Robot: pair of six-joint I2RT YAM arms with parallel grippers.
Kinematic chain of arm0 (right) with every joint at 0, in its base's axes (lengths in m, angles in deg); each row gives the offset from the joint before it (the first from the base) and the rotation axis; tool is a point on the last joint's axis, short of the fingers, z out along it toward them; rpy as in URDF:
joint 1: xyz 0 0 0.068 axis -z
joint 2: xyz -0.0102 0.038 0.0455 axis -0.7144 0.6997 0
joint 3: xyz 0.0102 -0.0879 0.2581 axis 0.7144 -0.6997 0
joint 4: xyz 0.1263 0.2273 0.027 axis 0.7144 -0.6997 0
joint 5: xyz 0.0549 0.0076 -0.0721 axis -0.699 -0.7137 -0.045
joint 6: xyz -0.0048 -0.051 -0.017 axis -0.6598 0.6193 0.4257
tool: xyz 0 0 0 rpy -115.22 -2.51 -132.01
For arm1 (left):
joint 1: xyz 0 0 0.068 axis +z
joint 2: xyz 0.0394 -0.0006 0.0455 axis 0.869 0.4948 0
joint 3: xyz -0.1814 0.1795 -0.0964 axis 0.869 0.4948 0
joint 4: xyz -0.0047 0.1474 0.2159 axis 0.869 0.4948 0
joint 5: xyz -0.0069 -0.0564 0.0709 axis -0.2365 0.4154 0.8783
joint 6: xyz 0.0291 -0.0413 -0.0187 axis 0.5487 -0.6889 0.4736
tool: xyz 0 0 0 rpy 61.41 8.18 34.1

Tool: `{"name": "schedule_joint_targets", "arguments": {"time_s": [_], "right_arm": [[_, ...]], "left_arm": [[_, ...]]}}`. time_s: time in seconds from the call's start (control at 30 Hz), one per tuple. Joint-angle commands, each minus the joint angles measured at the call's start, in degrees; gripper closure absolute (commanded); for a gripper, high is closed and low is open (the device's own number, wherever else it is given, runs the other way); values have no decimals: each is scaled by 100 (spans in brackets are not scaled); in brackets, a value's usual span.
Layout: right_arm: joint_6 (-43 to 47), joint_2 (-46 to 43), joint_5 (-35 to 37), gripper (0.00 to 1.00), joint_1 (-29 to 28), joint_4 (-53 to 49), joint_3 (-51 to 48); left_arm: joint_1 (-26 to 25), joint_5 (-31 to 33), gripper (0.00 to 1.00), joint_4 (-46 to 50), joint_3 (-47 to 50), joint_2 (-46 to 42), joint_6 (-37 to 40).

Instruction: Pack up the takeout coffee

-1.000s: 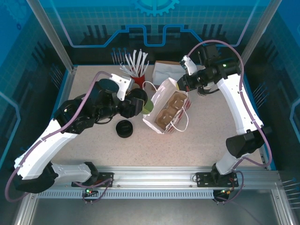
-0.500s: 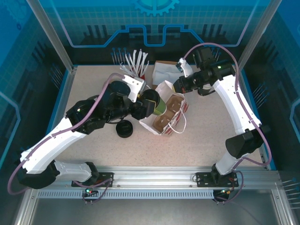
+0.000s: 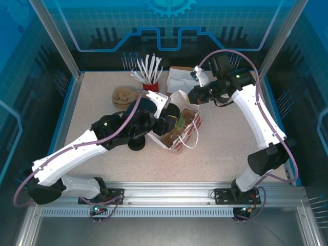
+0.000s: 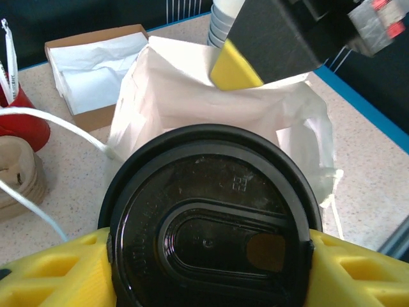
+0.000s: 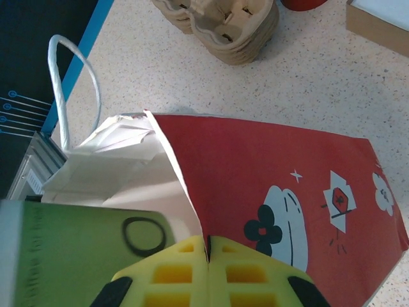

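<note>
The left gripper (image 3: 166,120), fingers clamped on the dark olive-green paper cup with round black plastic lid (image 4: 211,214), has carried it to the mouth of the red-and-white paper bag (image 5: 287,166), whose rim the right gripper (image 5: 208,256) pinches shut-fingered, so lowering comes next.

Setting: robotics lab cell, dressed as a takeout coffee counter.

- Enclosure: aluminium frame posts (image 3: 56,38) are fencing the bench in. Blue printed panels (image 3: 102,20) with circuit lines and a gear emblem (image 3: 169,6) are walling the top of the frame.
- Machinery: two white robot arms, left arm (image 3: 77,154) and right arm (image 3: 261,123), are standing on a slotted metal rail (image 3: 169,192) along the bottom edge.
- Café stock, sitting out on the speckled tabletop (image 3: 215,148):
  - a red cup of white plastic utensils (image 3: 150,84) and a box of napkins (image 3: 179,79), upper centre
  - a stack of pulp cup carriers (image 3: 123,96), just left of those
  - a paper bag (image 3: 197,120), mid-frame
</note>
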Motion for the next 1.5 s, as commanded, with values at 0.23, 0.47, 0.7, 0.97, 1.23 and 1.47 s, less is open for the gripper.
{"name": "schedule_joint_targets", "arguments": {"time_s": [0.23, 0.47, 0.7, 0.97, 1.23, 1.47], "right_arm": [[205, -136, -174, 100, -219, 405, -245], [334, -81, -242, 100, -227, 510, -285], [421, -111, -349, 100, -239, 490, -373], [595, -478, -331, 100, -311, 723, -727], [758, -596, -537, 100, -315, 679, -459], [1162, -756, -857, 100, -298, 724, -674]], "left_arm": [[-10, 385, 38, -1176, 706, 31, 553], [-15, 417, 37, -1614, 1021, 132, 654], [-18, 641, 37, -2413, 1605, 279, 683], [-43, 851, 38, -2251, 1538, 561, 380], [-177, 1287, 39, -1504, 958, 751, -105], [-356, 1618, 39, -1202, 644, 1062, -355]]}}
